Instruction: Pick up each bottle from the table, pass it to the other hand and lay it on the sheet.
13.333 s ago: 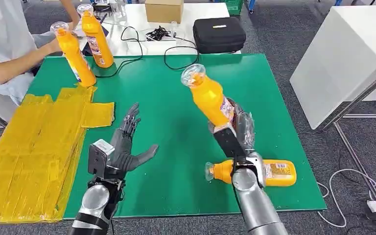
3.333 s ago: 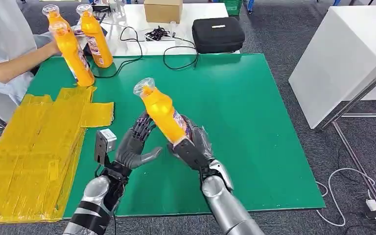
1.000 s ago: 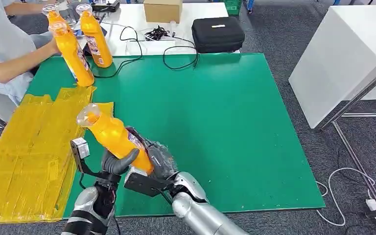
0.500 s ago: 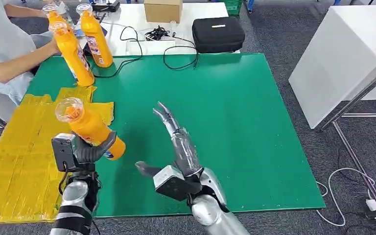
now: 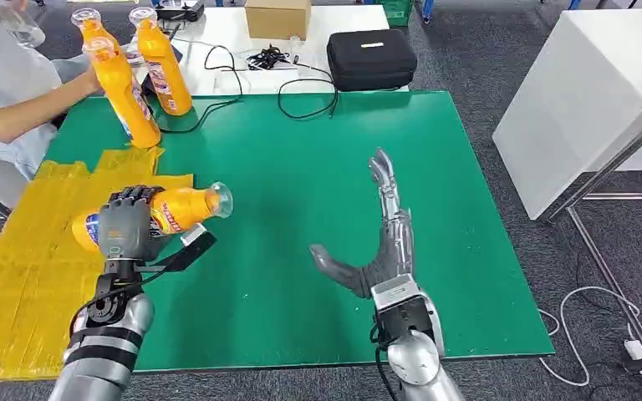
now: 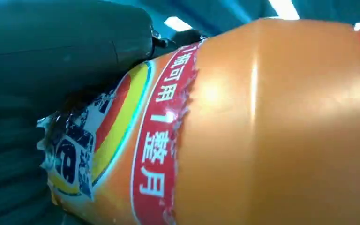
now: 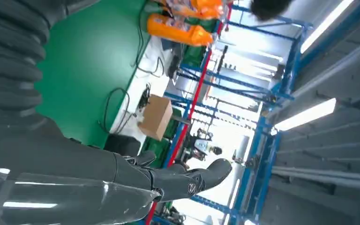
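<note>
Three views: we go through them one at a time.
Head view, left hand: our left hand (image 5: 125, 225) wraps its fingers around an orange bottle (image 5: 163, 211) and holds it tight.
Head view, bottle: it lies on its side in the air, over the edge where the yellow sheet (image 5: 33, 284) meets the green table (image 5: 301, 167). Its clear cap points toward the middle of the table.
Head view, right hand: our right hand (image 5: 380, 242) is over the green table with its fingers spread out and nothing in it.
Head view, far side: more orange bottles (image 5: 146, 71) stand upright at the far left of the table, and a person's hand (image 5: 92, 79) touches one. A black case (image 5: 372, 57) and a cardboard box (image 5: 279, 17) sit on a white table behind.
Left wrist view: we see the bottle (image 6: 262, 131) very close, with its red and yellow label, and our dark fingers (image 6: 51, 51) pressed on it.
Right wrist view: our right hand (image 7: 75, 168) stretches out flat and holds nothing.
</note>
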